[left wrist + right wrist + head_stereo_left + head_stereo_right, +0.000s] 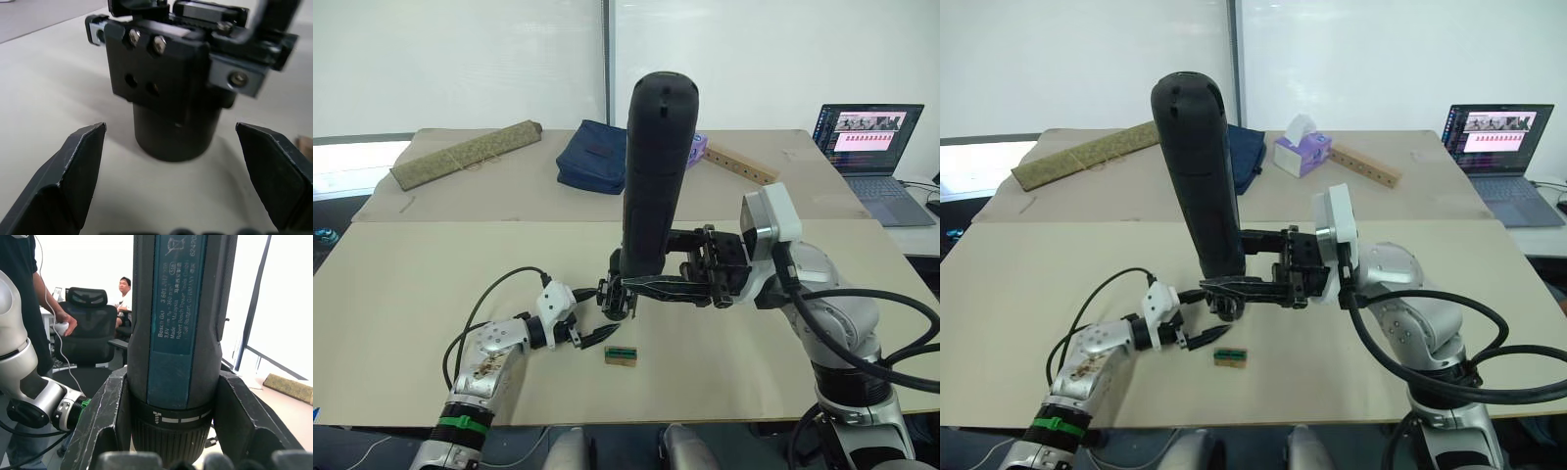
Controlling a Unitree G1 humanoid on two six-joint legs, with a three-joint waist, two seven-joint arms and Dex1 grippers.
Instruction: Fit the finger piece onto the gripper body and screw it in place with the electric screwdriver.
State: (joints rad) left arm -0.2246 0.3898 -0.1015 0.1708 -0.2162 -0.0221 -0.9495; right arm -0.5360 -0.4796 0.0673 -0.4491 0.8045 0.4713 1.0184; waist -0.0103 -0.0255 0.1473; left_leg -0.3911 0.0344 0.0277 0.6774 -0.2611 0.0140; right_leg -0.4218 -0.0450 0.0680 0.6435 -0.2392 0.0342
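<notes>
Tabletop point(431, 284) is plain beige board, a second beige table abutting it behind. On the far table: rolled olive mat point(465, 154), folded navy cloth point(592, 157), purple tissue box point(1301, 155), tan wooden bar with holes point(741, 164). Open laptop point(871, 137) at far right, white wall behind. Right wrist view shows two people and a black office chair point(88, 328) in the room.

Right gripper point(636, 279) clamped on the electric screwdriver point(656, 176), held upright with the rounded end up and the tip down over the gripper body point(171, 93), which stands on the near table. Left gripper point(592, 318) has its claws spread wide, one either side of the gripper body's round base, not touching. Small tan-and-green block point(621, 356) lies just beside the left gripper. Finger piece: cannot tell it apart from the body.
</notes>
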